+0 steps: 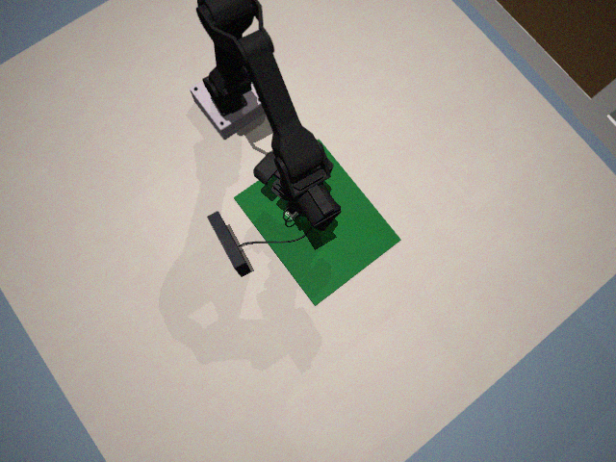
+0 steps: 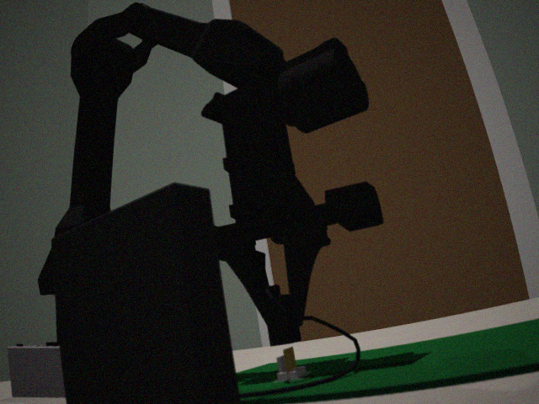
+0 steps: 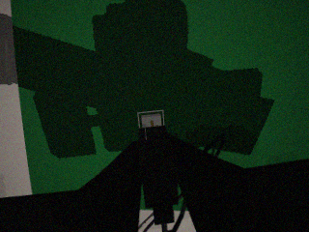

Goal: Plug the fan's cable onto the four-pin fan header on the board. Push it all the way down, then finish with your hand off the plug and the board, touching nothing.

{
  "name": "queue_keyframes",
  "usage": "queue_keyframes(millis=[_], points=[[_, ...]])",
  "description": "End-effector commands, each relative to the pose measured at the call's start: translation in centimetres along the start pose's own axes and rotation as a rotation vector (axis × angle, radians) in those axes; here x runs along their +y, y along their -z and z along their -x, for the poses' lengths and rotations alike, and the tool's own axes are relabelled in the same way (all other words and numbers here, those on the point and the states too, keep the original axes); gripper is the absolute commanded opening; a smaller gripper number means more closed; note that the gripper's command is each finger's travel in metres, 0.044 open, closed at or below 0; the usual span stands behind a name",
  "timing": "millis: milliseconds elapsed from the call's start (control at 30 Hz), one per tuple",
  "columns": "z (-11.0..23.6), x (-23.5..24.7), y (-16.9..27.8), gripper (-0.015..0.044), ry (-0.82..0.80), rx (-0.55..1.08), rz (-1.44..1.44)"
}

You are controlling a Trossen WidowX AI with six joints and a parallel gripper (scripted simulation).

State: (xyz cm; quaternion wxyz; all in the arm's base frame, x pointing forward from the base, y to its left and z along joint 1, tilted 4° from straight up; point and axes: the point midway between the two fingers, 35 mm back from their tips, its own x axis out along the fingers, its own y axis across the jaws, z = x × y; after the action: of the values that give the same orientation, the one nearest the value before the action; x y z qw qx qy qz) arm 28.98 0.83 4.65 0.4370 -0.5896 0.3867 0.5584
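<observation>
Wrist view is looking down between the dark fingers of the gripper (image 3: 155, 193), which is clamping the dark plug (image 3: 159, 184) at the end of the fan's cable (image 2: 348, 343). Just beyond the plug's tip, the small pale header (image 3: 151, 119) is standing on the green board (image 3: 251, 39), inside the arm's shadow. From the exterior camera, the plug is hanging above the header (image 2: 288, 365) with a gap showing between them, and the cable is looping down onto the board (image 2: 434, 352). Seen from the top, the cable (image 1: 269, 242) is running off the board (image 1: 358, 233) to the dark fan (image 1: 229, 243), which is standing upright on the table (image 1: 448, 149) beside the board's edge.
</observation>
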Motion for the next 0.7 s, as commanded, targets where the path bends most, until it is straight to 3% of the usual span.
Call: queue_keyframes(millis=[0, 667], points=[[-0.06, -0.13, 0.0, 0.0, 0.003, -0.002, -0.006], [-0.25, -0.21, 0.06, 0.0, 0.003, -0.002, -0.006]])
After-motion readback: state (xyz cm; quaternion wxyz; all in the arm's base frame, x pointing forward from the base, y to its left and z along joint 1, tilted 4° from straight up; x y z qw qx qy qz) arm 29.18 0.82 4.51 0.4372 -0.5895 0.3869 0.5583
